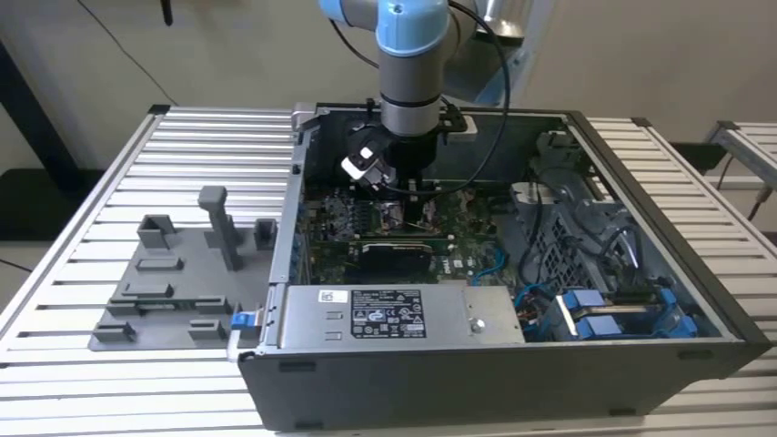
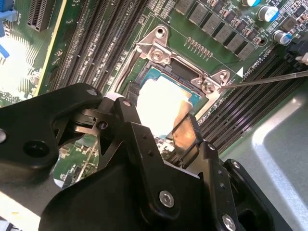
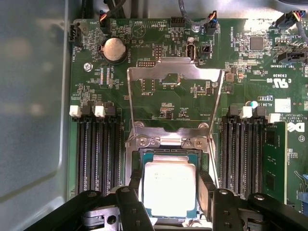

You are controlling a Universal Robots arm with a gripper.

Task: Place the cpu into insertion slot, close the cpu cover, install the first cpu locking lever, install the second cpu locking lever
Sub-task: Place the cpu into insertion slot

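1. The cpu (image 3: pixel 169 187) lies flat, metal top up, right inside the frame of the insertion slot (image 3: pixel 149 139), mid-motherboard. Whether it is fully seated, I can't tell.
2. It's nearly square, so there is no real long axis. Its edges run true with the slot's frame and with the memory slots (image 3: pixel 98 154) on both sides.
3. The fingers (image 3: pixel 208 187) clasp it by two opposite edges, one on each side.
4. This looks like the placing step. To do it well, keep the chip level with its corners matched to the frame and bring it straight down. Don't slide it across the contacts or press on it.
5. The cpu cover (image 3: pixel 154 73) stands open, hinged up beyond the slot, with the motherboard (image 3: pixel 110 82) showing through its window. A thin locking lever (image 2: pixel 269 79) juts out past the slot's corner, unlatched.
6. Further out, the computer case (image 1: pixel 486 382) sits on the slatted tabletop (image 1: pixel 182 164), toward the edge at the exterior view's right. A grey fixture plate (image 1: pixel 170 291) lies toward the opposite edge.
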